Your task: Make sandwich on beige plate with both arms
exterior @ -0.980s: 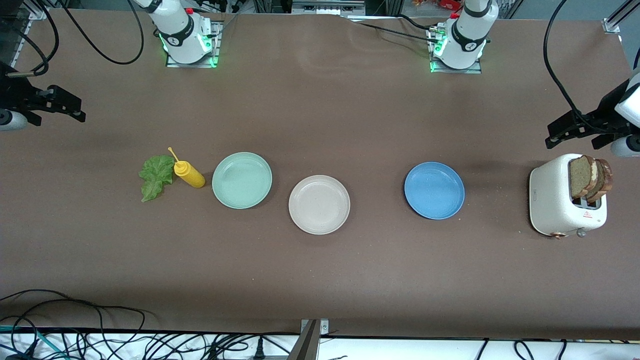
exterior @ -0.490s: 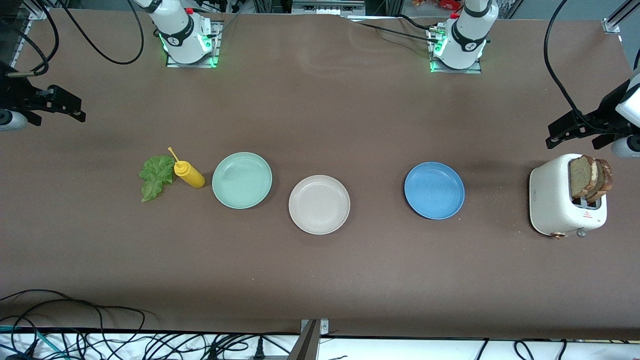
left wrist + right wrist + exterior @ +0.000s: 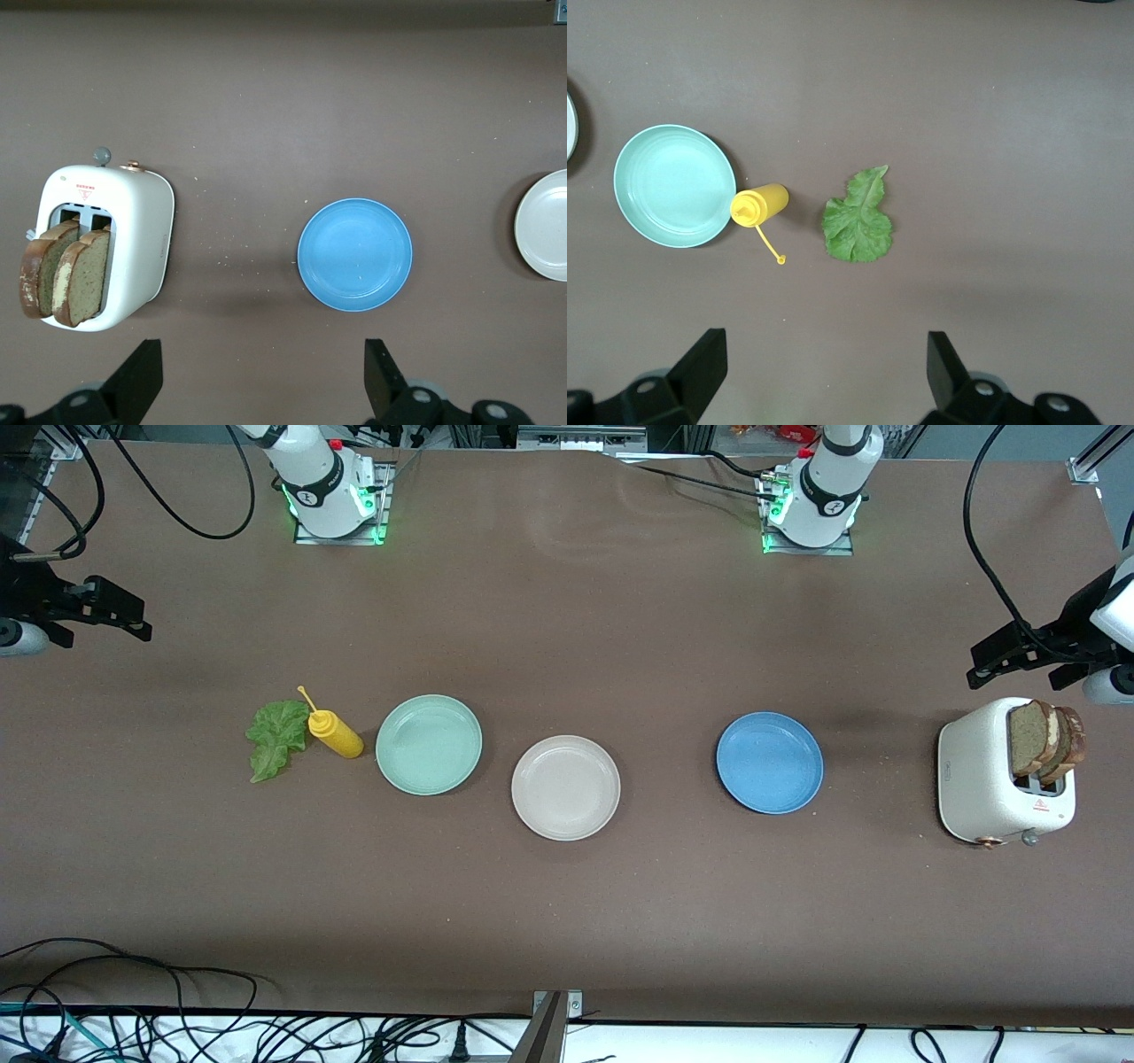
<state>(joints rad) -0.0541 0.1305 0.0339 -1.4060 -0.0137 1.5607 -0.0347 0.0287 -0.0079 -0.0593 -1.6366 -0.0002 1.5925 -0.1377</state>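
Round speckled beige plate (image 3: 565, 787) bare; both grippers spread, holding nothing.
Left gripper (image 3: 261, 390) over toaster (image 3: 992, 784) with crusted bread (image 3: 1044, 737); right gripper (image 3: 819, 381) over ruffled lettuce (image 3: 276, 737).

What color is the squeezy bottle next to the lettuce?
The squeezy bottle is yellow; the right wrist view shows it best.

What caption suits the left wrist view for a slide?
Open left gripper above the table, overlooking toaster with two bread slices and blue plate.

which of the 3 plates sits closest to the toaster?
The blue plate. It lies nearest the toaster, at the left arm's end; the beige plate and mint-green plate lie progressively farther off.
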